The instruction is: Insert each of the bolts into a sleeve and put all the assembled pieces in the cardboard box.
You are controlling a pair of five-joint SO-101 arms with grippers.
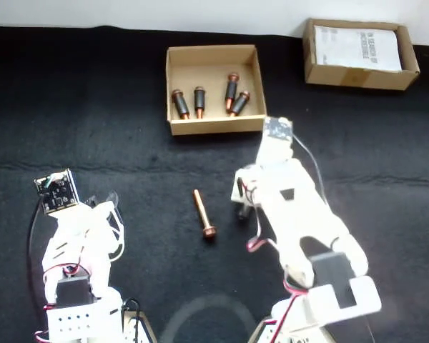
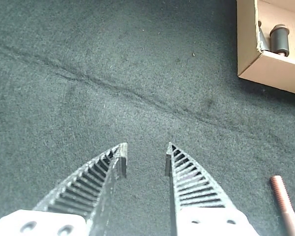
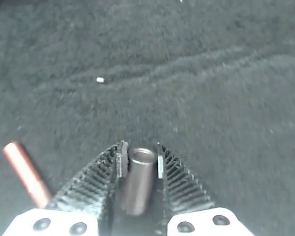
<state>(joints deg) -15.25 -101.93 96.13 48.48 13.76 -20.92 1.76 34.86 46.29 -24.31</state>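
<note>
A bare copper bolt (image 1: 203,212) lies on the black cloth in the middle of the table, head toward the front. My right gripper (image 3: 139,160) is shut on a dark grey sleeve (image 3: 136,181), held just right of the bolt (image 3: 25,172) and low over the cloth; in the high view this gripper (image 1: 242,205) sits beside the bolt. My left gripper (image 2: 145,160) is open with nothing between its fingers, at the front left (image 1: 109,205), and the bolt's threaded end (image 2: 285,202) lies off to its side. The cardboard box (image 1: 214,126) at the back holds several assembled pieces (image 1: 179,103).
A second cardboard box (image 1: 360,75) with a printed sheet inside stands at the back right. A corner of the first box (image 2: 278,73) with two assembled pieces (image 2: 280,39) lies ahead of the left gripper. Creases run across the cloth.
</note>
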